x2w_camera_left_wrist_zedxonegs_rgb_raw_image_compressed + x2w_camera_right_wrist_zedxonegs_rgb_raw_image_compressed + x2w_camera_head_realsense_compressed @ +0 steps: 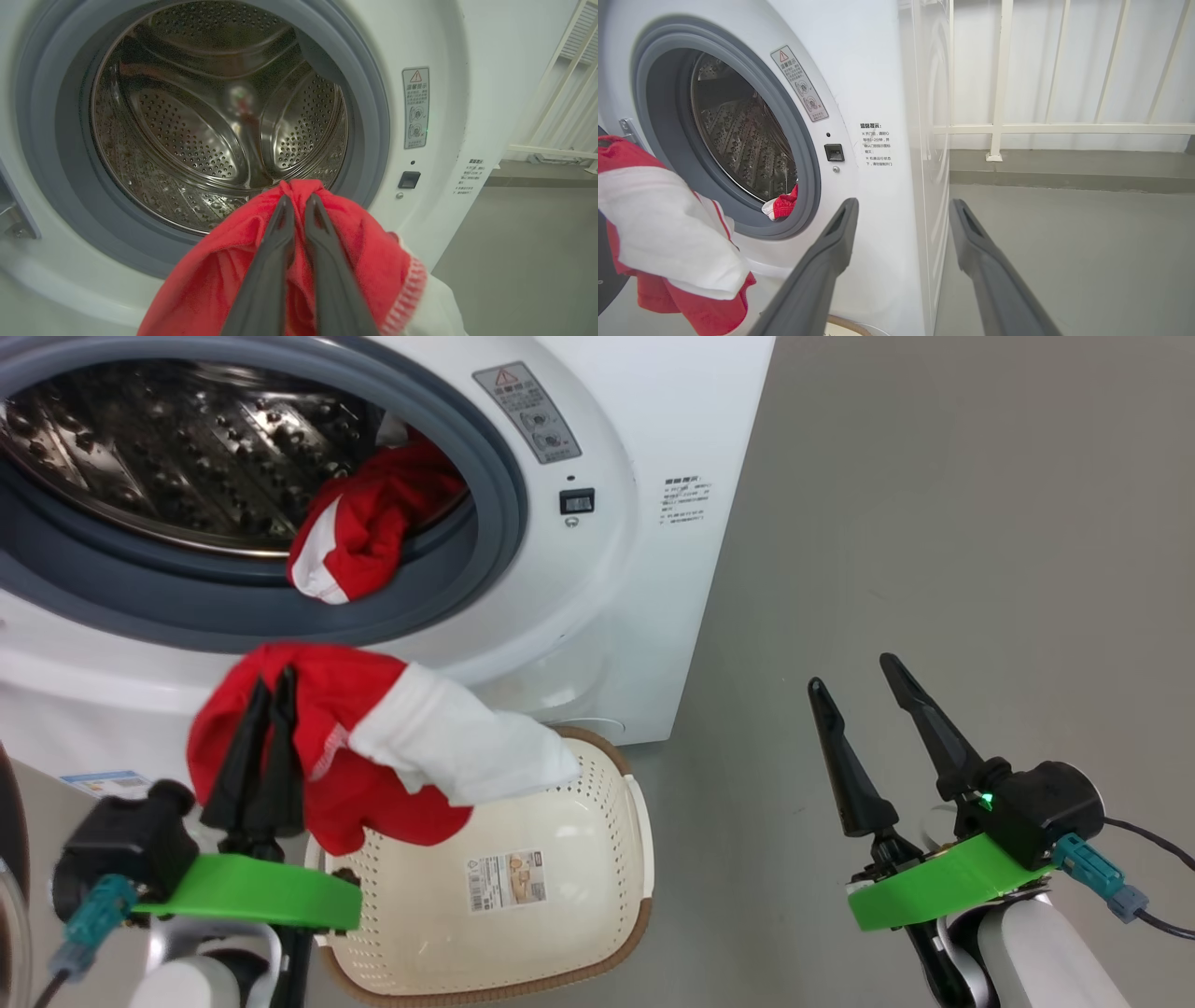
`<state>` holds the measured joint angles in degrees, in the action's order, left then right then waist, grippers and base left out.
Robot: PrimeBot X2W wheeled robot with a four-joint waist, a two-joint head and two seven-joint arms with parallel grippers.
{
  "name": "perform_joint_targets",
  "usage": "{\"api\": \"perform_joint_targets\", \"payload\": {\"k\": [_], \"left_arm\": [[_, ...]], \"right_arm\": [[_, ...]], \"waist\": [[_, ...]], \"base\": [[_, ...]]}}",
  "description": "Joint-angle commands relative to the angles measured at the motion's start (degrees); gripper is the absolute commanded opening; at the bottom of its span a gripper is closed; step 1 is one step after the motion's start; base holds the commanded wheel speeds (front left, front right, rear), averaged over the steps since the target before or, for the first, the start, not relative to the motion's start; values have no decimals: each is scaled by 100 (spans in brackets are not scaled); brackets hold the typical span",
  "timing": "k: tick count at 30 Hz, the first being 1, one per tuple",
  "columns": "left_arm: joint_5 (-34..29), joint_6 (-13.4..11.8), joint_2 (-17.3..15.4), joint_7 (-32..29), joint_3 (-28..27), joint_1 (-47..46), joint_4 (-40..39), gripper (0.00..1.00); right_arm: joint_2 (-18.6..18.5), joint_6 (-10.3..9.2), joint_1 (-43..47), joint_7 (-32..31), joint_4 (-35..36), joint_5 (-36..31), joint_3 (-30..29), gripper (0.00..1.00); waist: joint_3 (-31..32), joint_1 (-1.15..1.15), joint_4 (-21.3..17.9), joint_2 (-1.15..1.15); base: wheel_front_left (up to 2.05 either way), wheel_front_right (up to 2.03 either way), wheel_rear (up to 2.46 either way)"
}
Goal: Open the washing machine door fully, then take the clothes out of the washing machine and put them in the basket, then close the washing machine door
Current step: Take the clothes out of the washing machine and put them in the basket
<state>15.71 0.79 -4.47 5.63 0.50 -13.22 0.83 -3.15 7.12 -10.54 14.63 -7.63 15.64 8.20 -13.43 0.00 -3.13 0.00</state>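
My left gripper (276,678), fingers pressed together, pinches a red garment (373,747) by a bunched fold, in front of the washer (635,569) and just below its round opening. The cloth hangs loose around the fingers. From the head camera its white panel overlaps the far rim of the basket (560,803); I cannot tell whether cloth and rim touch. The cream basket sits on the grey floor (934,523) close against the washer's front, with a barcode sticker (509,880) showing on its bottom. A second garment (364,532), red with white trim, spills out of the steel drum (187,448) over the grey ring (485,569) at the opening's lower right. My right gripper (851,672), fingers spread wide and holding nothing, hovers over bare floor to the right of the basket, well apart from it. Its wrist camera looks past the washer's side to a white railing (999,93).
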Motion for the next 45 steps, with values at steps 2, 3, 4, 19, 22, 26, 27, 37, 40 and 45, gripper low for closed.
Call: {"api": "perform_joint_targets", "payload": {"k": [2, 3, 4, 19, 22, 26, 27, 37, 40, 45], "left_arm": [[74, -19, -68, -13, -142, -1, 88, 0], [106, -1, -59, -2, -125, -19, 250, 0], [109, 12, -56, 11, -99, -48, 429, 0], [378, 188, 70, 296, 187, -1375, 3921, 0], [399, 252, 65, 292, 237, -1673, 4561, 0], [426, 352, 29, 272, 295, -2061, 5269, 0], [439, 385, 26, 255, 313, -2151, 5424, 0], [533, 529, -61, -107, 434, -2778, 6619, 0], [530, 543, -129, -23, 463, -2850, 6849, 0], [545, 552, -190, 150, 494, -2839, 7065, 82]], "right_arm": [[20, 36, 48, 37, 148, -8, 117, 100], [21, 36, 42, 37, 148, -10, 123, 100], [21, 36, 32, 37, 144, -11, 132, 100], [26, 36, -190, 37, 156, -11, 215, 100], [26, 36, -254, 37, 164, 12, 259, 100], [26, 36, -327, 37, 164, 24, 299, 100], [26, 36, -345, 37, 164, 25, 313, 100], [26, 36, -460, 37, 213, 51, 404, 100], [27, 36, -476, 37, 222, 67, 439, 100], [27, 36, -490, 37, 218, 91, 433, 100]], "waist": [[-58, 0, -25, 0], [-90, 0, -31, 0], [-128, 0, -37, 0], [-710, 0, -159, 0], [-845, 0, -215, 0], [-1022, 0, -297, 0], [-1068, 0, -321, 0], [-1417, 0, -581, 0], [-1489, 0, -668, 0], [-1517, 0, -746, 0]], "base": [[0, 0, 0], [0, 0, 0], [0, 0, 0], [0, 0, 0], [0, 0, 0], [0, 0, 0], [0, 0, 0], [0, 0, 0], [0, 0, 0], [0, 0, 0]]}}
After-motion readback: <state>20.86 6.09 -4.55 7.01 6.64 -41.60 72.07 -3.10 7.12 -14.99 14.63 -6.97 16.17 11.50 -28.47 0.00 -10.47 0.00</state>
